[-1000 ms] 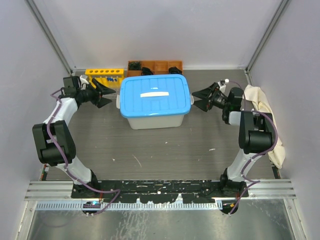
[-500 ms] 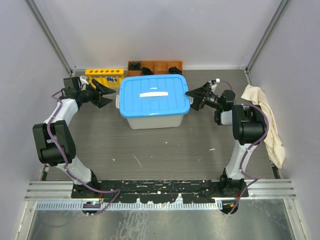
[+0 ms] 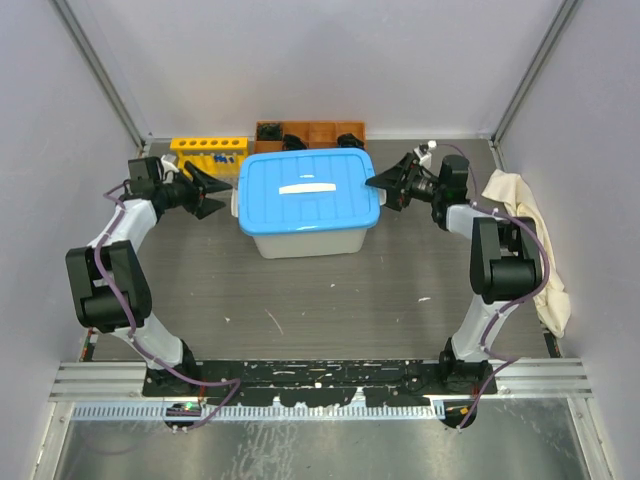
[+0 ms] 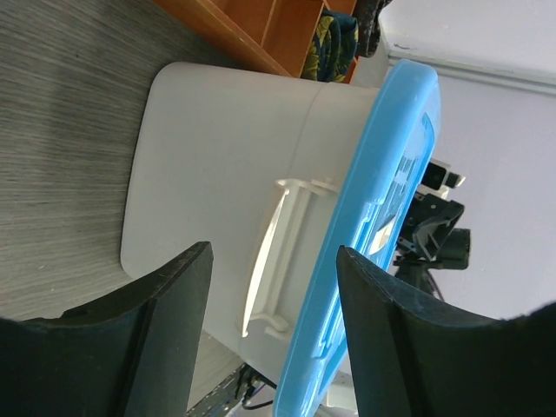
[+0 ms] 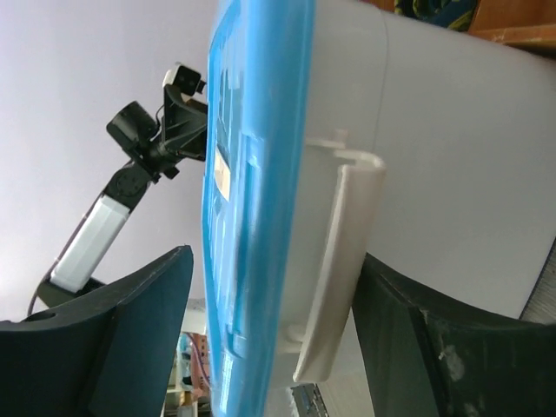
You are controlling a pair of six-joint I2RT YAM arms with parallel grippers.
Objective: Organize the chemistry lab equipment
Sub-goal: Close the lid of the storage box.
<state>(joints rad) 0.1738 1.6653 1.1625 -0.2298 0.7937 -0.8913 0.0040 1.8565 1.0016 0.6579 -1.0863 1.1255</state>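
Note:
A white storage bin (image 3: 310, 240) with a blue lid (image 3: 310, 190) stands mid-table. Behind its left corner is the yellow tube rack (image 3: 200, 146), with blue-capped test tubes (image 3: 226, 157) at its right end. My left gripper (image 3: 222, 192) is open just short of the bin's left end; in the left wrist view the left gripper (image 4: 271, 261) frames the white side handle (image 4: 265, 261) and lid rim (image 4: 382, 217) without touching. My right gripper (image 3: 383, 195) is open at the bin's right end. In the right wrist view the right gripper (image 5: 269, 269) straddles the lid edge (image 5: 252, 217) and handle (image 5: 343, 261), a gap on the lid side only.
An orange-brown compartment tray (image 3: 322, 129) holding dark items sits behind the bin against the back wall. A cream cloth (image 3: 517, 197) lies along the right wall beside the right arm. Metal frame posts rise at both back corners.
The right gripper has edged left and back at the bin's right end, its jaws narrowing slightly. The left gripper has hardly moved.

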